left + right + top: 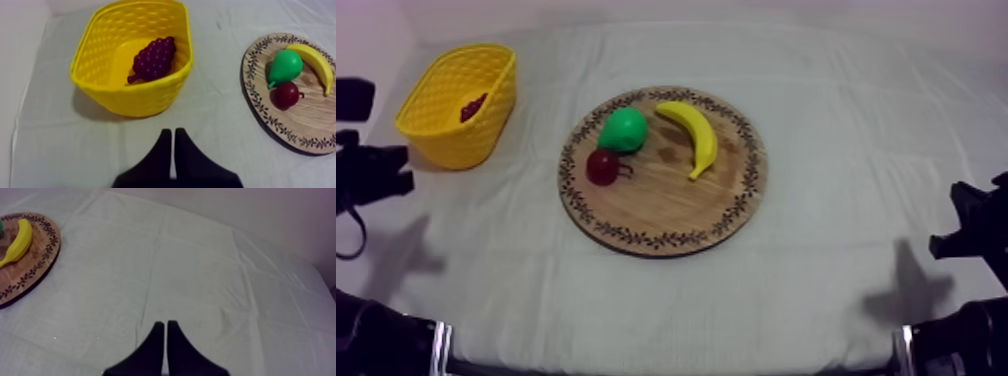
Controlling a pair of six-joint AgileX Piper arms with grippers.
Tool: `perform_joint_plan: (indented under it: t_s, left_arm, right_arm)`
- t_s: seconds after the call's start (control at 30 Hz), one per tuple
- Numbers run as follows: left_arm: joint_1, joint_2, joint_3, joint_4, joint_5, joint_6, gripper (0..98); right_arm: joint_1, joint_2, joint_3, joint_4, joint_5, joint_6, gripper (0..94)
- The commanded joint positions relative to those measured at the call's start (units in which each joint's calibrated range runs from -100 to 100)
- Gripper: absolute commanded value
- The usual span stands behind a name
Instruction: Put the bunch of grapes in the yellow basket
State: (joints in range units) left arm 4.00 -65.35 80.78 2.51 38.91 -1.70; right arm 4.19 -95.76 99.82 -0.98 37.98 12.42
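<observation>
Cloth (836,150), grey-white: flat, a few creases, bare across the right half.

Round wooden board (666,225): mid-table, level. Carries three toy fruits, none of them grapes.

Yellow basket (436,130): upright at the table's far left, well apart from the board, near the cloth's left edge.

Banana (692,135): on the board's far right part, apart from the other two.

Pear (624,130): on the board's far left part.

Bunch of grapes (154,59): inside the basket, low, toward the side nearer the board. Judged: placement done, no step left.

Small red fruit (602,167): on the board at the pear's near side, touching or just beside it; cannot tell which.

Risks (judgement only):
- Tip or slide of the basket under a careless sweep of the left arm. Cause: light-looking basket, close to that arm and to the cloth's edge. Result: grapes spilled.
- Needless second pick at the board. Cause: small red fruit close in colour to the grapes, liable to be taken for them.

Pose:
- Left arm (371,170): low at the table's left side, beside the basket.
- Left gripper (173,137): above the cloth, aimed at the basket's near wall, touching nothing. Fingers together in a narrow wedge, nothing between.
- Right arm (976,235): low at the right side, well apart from the board.
- Right gripper (165,325): over bare cloth. Fingers pressed together, empty.
</observation>
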Motion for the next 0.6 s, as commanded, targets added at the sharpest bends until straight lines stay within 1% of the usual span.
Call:
perform_joint_plan:
  t_s: [0.0,0.23,0.33,0.57]
  left_arm:
    - [0.13,-6.6,4.75,-0.03,-0.58,-0.09,0.1]
    - [0.69,-17.16,12.96,-0.32,-2.81,1.09,0.1]
    - [0.89,-21.93,15.24,-2.0,-1.68,3.13,0.1]
    - [1.66,-27.76,16.26,-3.79,0.01,3.79,0.1]
  right_arm:
    - [0.02,0.0,-0.04,0.03,0.0,-0.03,0.3]
    - [0.02,0.0,-0.04,0.03,0.0,-0.01,0.3]
    - [0.02,0.0,-0.04,0.03,0.0,-0.01,0.3]
    - [0.02,0.0,-0.04,0.03,0.0,-0.03,0.3]
